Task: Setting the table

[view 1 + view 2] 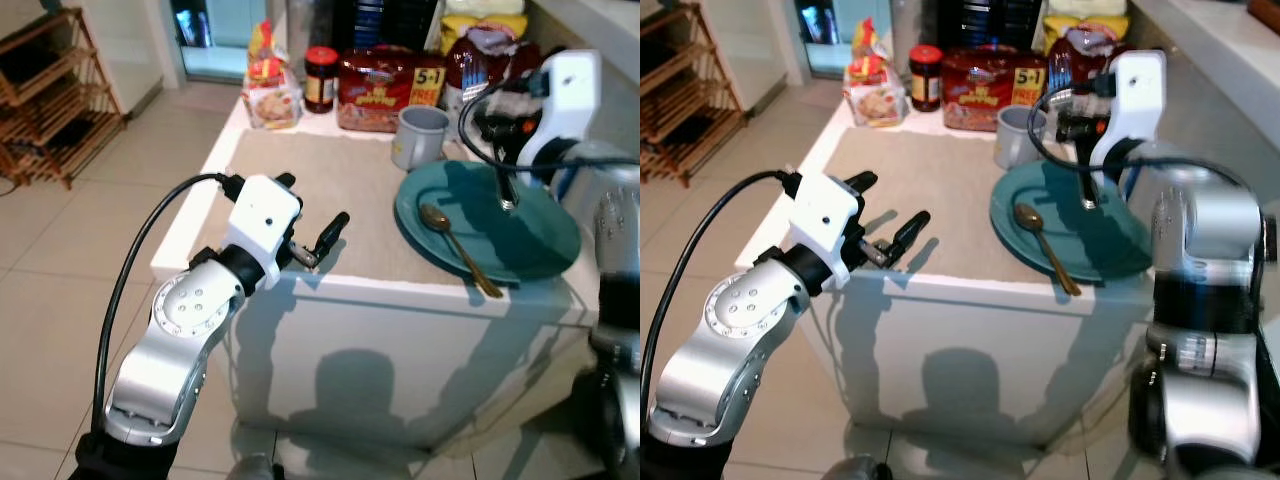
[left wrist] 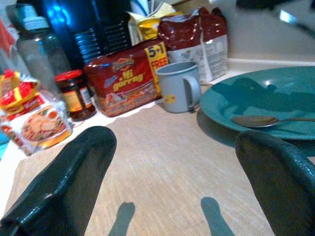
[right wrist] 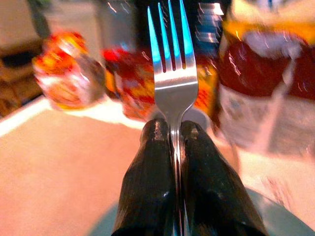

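Steel fork (image 3: 172, 73) pinched upright in right gripper (image 1: 508, 195) above teal plate (image 1: 540, 255) beside spoon (image 1: 455, 245); left gripper (image 1: 318, 240) spread, idle at worktop's front edge.

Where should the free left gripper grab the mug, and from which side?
Probably by the mug's wall or rim, coming from the robot's left over the bare mat. The mug stands upright, its handle turned toward the plate, and packets crowd behind it. The left gripper is open.
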### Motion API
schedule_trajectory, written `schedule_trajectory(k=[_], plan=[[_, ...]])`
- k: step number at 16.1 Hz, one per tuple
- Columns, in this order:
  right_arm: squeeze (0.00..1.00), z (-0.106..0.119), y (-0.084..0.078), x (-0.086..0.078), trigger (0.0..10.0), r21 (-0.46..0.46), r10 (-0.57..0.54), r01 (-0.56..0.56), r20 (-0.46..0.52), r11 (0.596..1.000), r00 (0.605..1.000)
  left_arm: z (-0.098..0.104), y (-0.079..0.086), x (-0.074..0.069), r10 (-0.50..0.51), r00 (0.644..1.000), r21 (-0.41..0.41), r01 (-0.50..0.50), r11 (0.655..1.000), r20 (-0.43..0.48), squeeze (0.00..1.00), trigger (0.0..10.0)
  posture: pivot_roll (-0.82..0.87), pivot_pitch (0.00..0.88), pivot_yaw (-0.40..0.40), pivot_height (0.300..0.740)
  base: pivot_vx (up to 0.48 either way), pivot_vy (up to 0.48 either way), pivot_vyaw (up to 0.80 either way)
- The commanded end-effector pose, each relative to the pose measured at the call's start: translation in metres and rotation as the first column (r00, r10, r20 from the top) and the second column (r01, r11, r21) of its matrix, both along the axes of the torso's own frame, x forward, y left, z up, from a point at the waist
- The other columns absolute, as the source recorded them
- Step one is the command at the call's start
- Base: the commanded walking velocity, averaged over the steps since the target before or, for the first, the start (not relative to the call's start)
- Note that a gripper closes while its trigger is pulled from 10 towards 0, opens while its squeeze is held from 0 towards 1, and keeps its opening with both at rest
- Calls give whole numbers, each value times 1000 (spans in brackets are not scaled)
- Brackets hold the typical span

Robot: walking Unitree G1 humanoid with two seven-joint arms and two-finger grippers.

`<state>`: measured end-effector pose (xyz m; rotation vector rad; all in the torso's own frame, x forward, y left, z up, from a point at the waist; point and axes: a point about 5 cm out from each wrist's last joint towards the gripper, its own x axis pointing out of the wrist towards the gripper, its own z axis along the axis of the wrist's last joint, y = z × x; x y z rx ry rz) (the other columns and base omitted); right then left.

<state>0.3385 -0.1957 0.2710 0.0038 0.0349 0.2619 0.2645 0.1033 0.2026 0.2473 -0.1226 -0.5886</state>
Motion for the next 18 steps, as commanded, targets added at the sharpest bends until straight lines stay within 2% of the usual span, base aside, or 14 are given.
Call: schedule_trajectory(k=[1, 2, 3, 5, 8, 10, 12, 14, 16, 18], plan=[[0, 6, 0, -17, 10000, 30, -12, 10, 65, 1000, 998, -2, -1, -4, 6, 1000, 1, -6, 1000, -12, 82, 10000, 67, 26, -18, 740, 0, 0, 0], [0, 5, 1, -22, 10000, 37, -9, 7, 71, 999, 997, -3, -1, -5, 8, 1000, -1, -8, 1000, -16, 82, 10000, 67, 27, -19, 740, 0, 0, 0], [0, 0, 9, -42, 10000, 97, -1, -14, 147, 995, 989, -4, -1, -8, 13, 1000, -9, -13, 1000, -21, 82, 10000, 62, 35, -16, 740, -311, 0, 0], [0, -6, 17, -56, 10000, 148, -12, -16, 189, 989, 982, -4, -1, -8, 19, 1000, -13, -19, 1000, -19, 82, 10000, 58, 38, -10, 740, -313, 0, 0], [0, -17, 35, -76, 10000, 105, 3, -31, 263, 994, 965, -3, 6, 1, 121, 992, -86, -123, 989, -28, 75, 10000, 40, 38, 1, 740, 0, 0, 0], [0, -30, 39, -89, 10000, 115, -16, -14, 260, 993, 966, -4, 8, 2, 140, 990, -76, -140, 987, -14, 82, 10000, 31, 40, 6, 740, 0, 0, 0], [0, -39, 37, -95, 10000, 170, -53, 7, 264, 985, 963, -3, 4, 2, 130, 991, -81, -131, 988, -13, 86, 10000, 26, 41, 7, 740, 0, -135, 0], [0, -62, 35, -99, 10000, 134, -60, 33, 205, 990, 977, -6, 2, 1, 127, 992, -76, -128, 989, -16, 98, 10000, 28, 41, 5, 740, 0, -322, 0], [0, -69, 33, -101, 10000, 112, -75, 54, 195, 992, 978, -10, 3, 2, 147, 989, -78, -149, 986, -31, 90, 10000, 29, 41, 5, 740, 0, -324, 0], [0, -75, 32, -103, 10000, 75, -79, 65, 203, 995, 976, -29, 10, -1, 170, 983, -26, -172, 985, -68, 90, 10000, 29, 41, 5, 740, 0, -322, 0]])
